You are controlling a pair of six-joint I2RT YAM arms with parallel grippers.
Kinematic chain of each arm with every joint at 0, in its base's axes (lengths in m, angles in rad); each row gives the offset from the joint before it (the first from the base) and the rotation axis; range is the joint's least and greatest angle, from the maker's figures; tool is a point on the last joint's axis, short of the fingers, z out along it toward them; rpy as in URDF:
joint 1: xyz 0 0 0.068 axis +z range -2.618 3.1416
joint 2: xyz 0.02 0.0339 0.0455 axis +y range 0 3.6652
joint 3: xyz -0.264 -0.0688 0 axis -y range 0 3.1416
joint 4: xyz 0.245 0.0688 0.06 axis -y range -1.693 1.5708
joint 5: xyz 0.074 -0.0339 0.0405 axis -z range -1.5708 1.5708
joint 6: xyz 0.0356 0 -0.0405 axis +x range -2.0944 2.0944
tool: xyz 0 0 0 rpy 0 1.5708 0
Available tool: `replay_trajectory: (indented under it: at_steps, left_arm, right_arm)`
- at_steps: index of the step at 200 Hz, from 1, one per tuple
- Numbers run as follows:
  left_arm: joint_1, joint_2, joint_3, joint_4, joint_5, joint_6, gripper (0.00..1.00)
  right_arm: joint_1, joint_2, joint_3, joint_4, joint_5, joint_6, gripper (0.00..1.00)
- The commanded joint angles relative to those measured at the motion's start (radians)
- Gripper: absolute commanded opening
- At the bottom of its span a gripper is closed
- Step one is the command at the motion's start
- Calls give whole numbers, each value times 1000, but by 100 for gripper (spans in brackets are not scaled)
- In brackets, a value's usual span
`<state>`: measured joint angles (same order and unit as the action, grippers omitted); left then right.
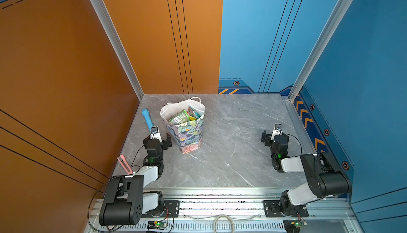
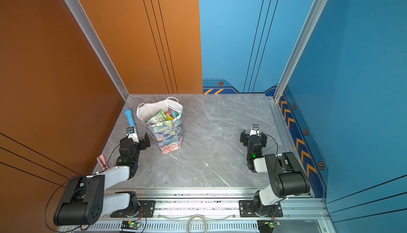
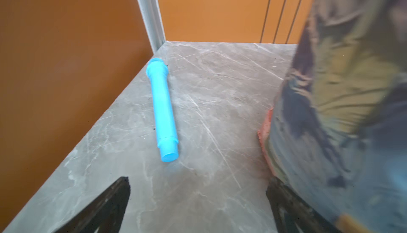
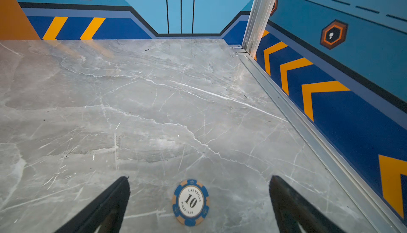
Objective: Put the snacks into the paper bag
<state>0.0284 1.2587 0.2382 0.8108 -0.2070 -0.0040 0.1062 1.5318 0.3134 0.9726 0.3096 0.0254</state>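
The floral paper bag [image 1: 187,135] [image 2: 168,136] stands upright on the grey marble table, left of middle, with its white inside showing. Several snacks [image 1: 181,117] [image 2: 157,117] in green, teal and yellow lie inside its mouth. No snacks show on the table. My left gripper [image 1: 157,137] [image 2: 134,138] [image 3: 198,180] sits low just left of the bag, open and empty. One of its fingertips [image 3: 277,190] is right beside the bag's base [image 3: 341,110]. Far to the right, my right gripper [image 1: 275,136] [image 2: 254,136] [image 4: 199,177] is open over bare table and holds nothing.
A light-blue stick [image 1: 147,119] [image 2: 131,119] [image 3: 164,108] lies by the orange left wall, ahead of the left gripper. A pink clip-like item [image 1: 124,164] [image 2: 101,162] lies at the table's left edge. A blue poker chip [image 4: 190,202] lies between the right fingers. Walls enclose three sides.
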Motion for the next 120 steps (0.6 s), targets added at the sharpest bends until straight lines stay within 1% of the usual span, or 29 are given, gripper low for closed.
replay_trajectory:
  at_steps: [1, 12, 17, 38, 57, 74, 88, 120]
  left_arm:
    - [-5, 0, -1, 42, 50, 3, 99]
    - [-4, 8, 7, 42, 40, -3, 99]
    - [-3, 13, 9, 41, 37, -7, 99]
    - [10, 20, 12, 45, 35, -48, 99]
    - [13, 56, 11, 95, 53, -65, 99]
    - [11, 97, 3, 168, 63, -74, 99]
    - [11, 127, 2, 192, 56, -76, 99]
    - [-4, 238, 7, 289, 51, -66, 99]
  right_arm:
    - [-19, -2, 36, -49, -47, 5, 100]
    - [-53, 1, 64, -95, -127, 18, 100]
    - [-60, -2, 65, -104, -140, 22, 100]
    - [-60, -1, 67, -107, -140, 22, 100]
    - [-60, -1, 67, -106, -141, 21, 100]
    - [-60, 0, 67, -105, -140, 22, 100]
    - [-60, 0, 68, -106, -141, 22, 100]
    - [-62, 1, 68, -107, -143, 22, 100]
